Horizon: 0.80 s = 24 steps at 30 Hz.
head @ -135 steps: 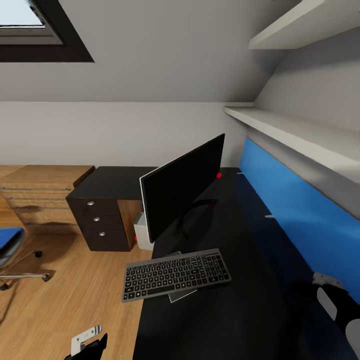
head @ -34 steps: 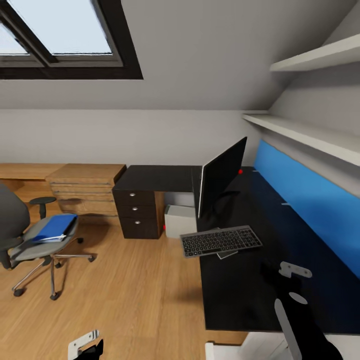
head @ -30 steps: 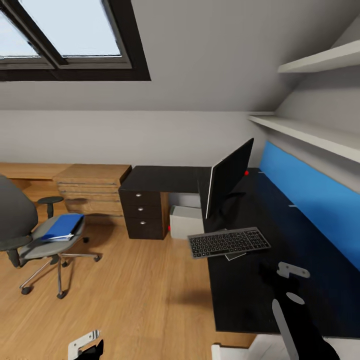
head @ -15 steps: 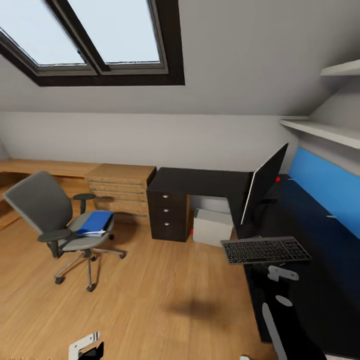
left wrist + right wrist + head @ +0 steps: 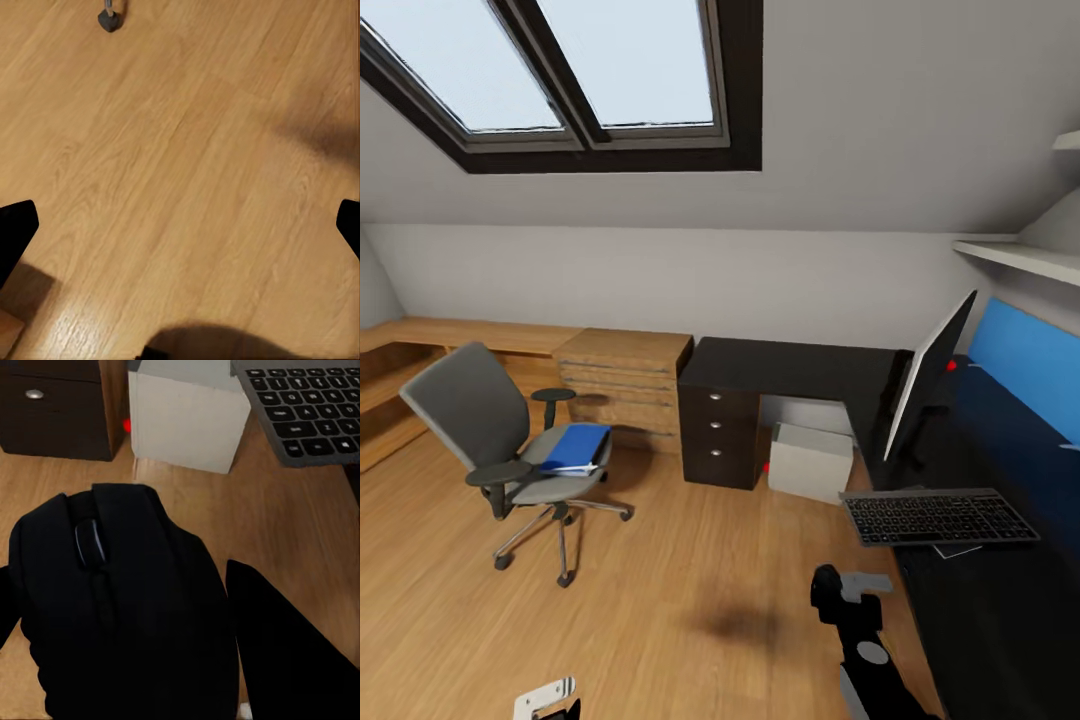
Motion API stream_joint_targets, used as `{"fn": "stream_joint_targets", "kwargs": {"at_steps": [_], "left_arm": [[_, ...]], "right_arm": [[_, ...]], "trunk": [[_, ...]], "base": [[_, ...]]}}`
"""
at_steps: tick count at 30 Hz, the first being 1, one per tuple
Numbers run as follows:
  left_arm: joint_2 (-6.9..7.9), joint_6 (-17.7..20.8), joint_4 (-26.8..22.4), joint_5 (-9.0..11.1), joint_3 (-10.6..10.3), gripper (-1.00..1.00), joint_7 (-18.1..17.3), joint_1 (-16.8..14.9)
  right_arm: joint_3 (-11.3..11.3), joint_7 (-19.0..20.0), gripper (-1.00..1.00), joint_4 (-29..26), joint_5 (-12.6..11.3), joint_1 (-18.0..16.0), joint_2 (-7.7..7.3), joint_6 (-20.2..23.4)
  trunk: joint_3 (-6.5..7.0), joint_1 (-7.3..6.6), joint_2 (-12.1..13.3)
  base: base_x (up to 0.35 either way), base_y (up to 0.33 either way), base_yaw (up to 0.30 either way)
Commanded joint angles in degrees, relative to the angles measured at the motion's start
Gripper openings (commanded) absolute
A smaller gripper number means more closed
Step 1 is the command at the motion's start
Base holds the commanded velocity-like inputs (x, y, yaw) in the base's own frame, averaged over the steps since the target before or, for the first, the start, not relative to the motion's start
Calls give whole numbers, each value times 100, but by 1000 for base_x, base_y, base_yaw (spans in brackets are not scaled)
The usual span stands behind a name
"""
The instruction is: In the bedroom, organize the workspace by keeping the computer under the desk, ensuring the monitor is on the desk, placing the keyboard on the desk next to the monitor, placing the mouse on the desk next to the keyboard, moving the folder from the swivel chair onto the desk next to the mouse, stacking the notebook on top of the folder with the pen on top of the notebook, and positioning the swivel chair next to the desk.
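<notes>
The right gripper point(image 5: 150, 607) was clamped on the mouse point(image 5: 112, 600) above the floor point(image 5: 690, 560). The left gripper point(image 5: 180, 225) hung wide open, holding nothing.

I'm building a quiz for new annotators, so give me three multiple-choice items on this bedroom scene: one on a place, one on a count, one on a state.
1. Where does the flat bright blue folder lie?
A. on the seat of the grey upholstered swivel chair
B. on the glossy black desk
C. on the oak floor

2. How many round silver knobs show on the dark drawer unit?
A. one
B. three
C. five

3. What is the state of the right end effector?
A. open and empty
B. shut on the slim grey-framed keyboard
C. shut on the small rounded black mouse

Answers:
1 A: the head view shows the folder resting on the chair seat.
2 B: one knob sits on each of three drawers.
3 C: the right wrist view shows the mouse held between the dark fingers.
</notes>
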Motion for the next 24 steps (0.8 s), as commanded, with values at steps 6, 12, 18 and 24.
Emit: {"fn": "stream_joint_targets", "kwargs": {"at_steps": [6,12,18,24], "left_arm": [[-165,-21,-4,46,-211,100,40,-5],[-281,-23,-5,39,-219,100,52,-4],[-288,-19,-5,45,-220,100,47,-4],[-289,-5,0,76,-220,100,58,-4]], "right_arm": [[112,-28,-100,1342,-42,-93,183,-470],[105,-1,-100,2372,-64,-116,312,-979],[96,36,-100,3760,-78,-117,362,-2093],[104,416,-100,4360,-60,-119,418,-2631]], "trunk": [[-9,3,-8],[81,-107,193],[188,-239,433],[296,-371,674]], "base": [[36,14,0],[2,1,0],[80,0,0],[270,29,0]]}}
